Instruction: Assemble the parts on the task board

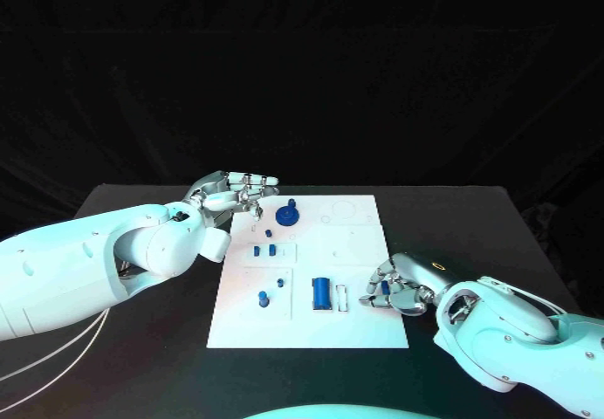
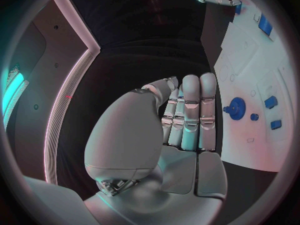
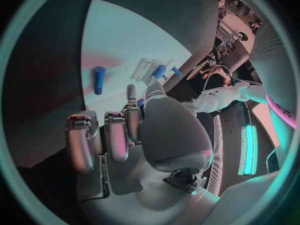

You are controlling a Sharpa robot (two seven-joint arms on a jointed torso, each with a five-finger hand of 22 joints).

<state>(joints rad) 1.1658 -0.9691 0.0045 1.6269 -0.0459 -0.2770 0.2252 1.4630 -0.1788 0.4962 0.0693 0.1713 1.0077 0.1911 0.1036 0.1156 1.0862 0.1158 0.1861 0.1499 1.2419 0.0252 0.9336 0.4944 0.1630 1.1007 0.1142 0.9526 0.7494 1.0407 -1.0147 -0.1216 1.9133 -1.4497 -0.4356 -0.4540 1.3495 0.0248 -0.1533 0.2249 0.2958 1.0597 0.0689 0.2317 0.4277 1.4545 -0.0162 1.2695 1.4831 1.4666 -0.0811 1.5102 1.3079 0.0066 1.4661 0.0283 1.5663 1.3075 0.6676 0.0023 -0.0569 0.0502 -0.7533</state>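
I have the white task board (image 1: pixel 359 327) in the middle of the black tabletop (image 1: pixel 466 218), with the blue parts scattered mostly over its left half. The one I care about is the blue cylinder (image 1: pixel 322 292), lying flat near the board's front, its long axis running away from me, front to back. A slim white bar (image 1: pixel 342 297) lies just beside it, parallel.

My right robot hand (image 1: pixel 396 291) hovers at the board's right edge, with the cylinder to its left, only the white bar between them. Its fingers are curled in. From the right wrist view I see the fingers (image 3: pixel 115 135) bent over with nothing plainly between them, though I cannot tell for sure whether something small is tucked in there.

My left robot hand (image 1: pixel 239 192) hovers at the board's far left corner, fingers drawn together, straight and holding nothing as the left wrist view shows. The blue gear (image 1: pixel 290 214) stands just to its right, near the back of the board.

I judge the right robot hand the nearer one for the cylinder: a short reach sideways and down, closing across the cylinder's short width.
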